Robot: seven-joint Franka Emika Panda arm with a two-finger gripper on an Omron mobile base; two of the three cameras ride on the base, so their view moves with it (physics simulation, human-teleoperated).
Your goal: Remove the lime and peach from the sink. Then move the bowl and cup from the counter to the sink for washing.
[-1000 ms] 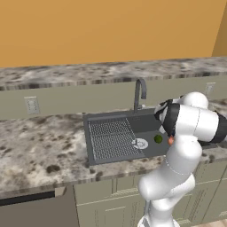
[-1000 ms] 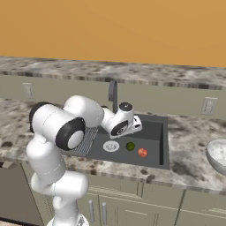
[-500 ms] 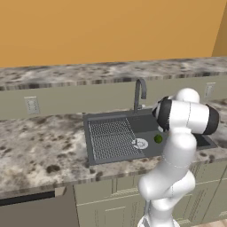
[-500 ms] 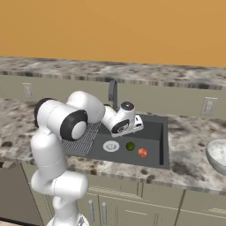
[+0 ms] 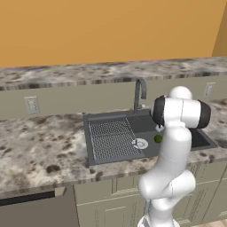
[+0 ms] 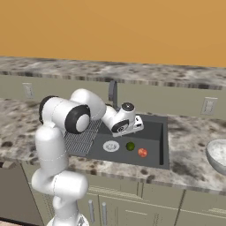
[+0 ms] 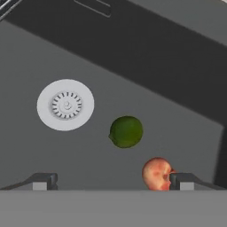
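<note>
Swung forward over sink [image 6: 164, 145] since a second ago: elbow now tucked higher, hand further over the basin; fruits unmoved. Gripper [image 6: 132, 126] hovering above basin floor, jaws spread fully wide, nothing between them.

In hand view, lime [image 7: 126, 131] sits centred ahead of gripper [image 7: 113, 181], between the fingertip lines and a bit beyond them. Peach [image 7: 157, 173] just beside one fingertip [image 7: 185, 181], touching or nearly so in the picture, well off centre. Both round, so no long axis to match. Drain [image 7: 65, 104] off to the other side, apart from lime. Probably lime first: straight drop, small reach forward; risk of clipping peach with that finger.

Basin floor dark grey, flat, smooth; balls could roll. Bowl [image 6: 218, 155] on speckled counter [image 6: 190, 132] to the robot's right. Orange wall behind.
</note>
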